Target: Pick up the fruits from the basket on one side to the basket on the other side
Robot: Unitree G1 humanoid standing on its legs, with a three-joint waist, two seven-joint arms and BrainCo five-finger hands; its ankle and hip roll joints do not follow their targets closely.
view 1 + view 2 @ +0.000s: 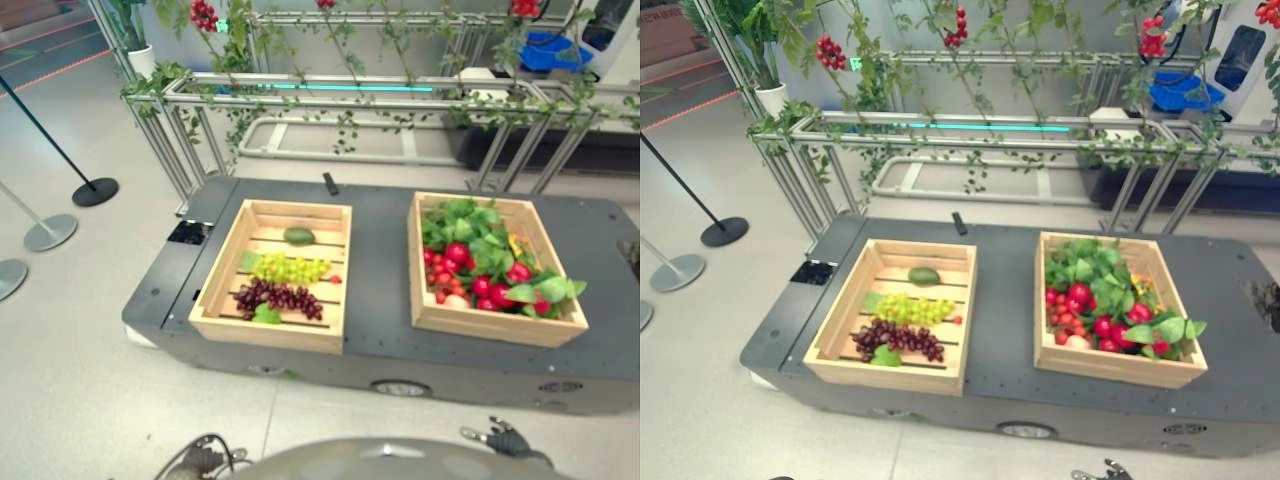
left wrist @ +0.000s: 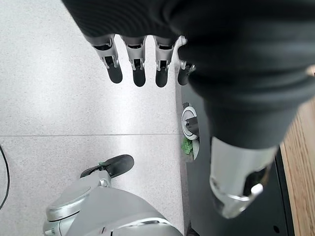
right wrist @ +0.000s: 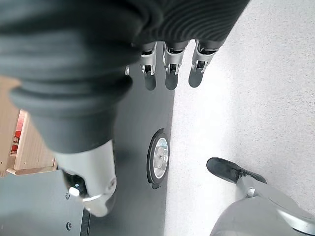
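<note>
We judge the main risk to be a poor first grasp. The right-hand pale wooden slatted crate [image 1: 497, 327] is packed with small red round fruits [image 1: 457, 252] tangled under green leaves [image 1: 470, 228], so our fingers could close on foliage instead of fruit, or drag a neighbour out and let it roll across the dark grey counter [image 1: 378, 250] and off its edge. A second risk is the reach itself: both hands hang low beside the counter's front, so a lift that comes up too close could catch the crate's front wall and shift it.

Our left hand [image 2: 135, 59] hangs over the pale floor just beside the counter's front-left edge, fingers straight and relaxed, holding nothing. Our right hand [image 3: 170, 64] hangs by the counter's front-right side, fingers likewise extended and empty.

The fruit sits in 2 crates on the counter. The left-hand pale wooden slatted crate [image 1: 222, 322] is mostly bare, with a bunch of dark purple grapes [image 1: 278, 296] nearest the counter's front, a bunch of green grapes [image 1: 288, 268] behind it, and a single green oval fruit [image 1: 298, 235] toward the back. The red fruits look glossy and smooth, likely slippery to pinch.
</note>
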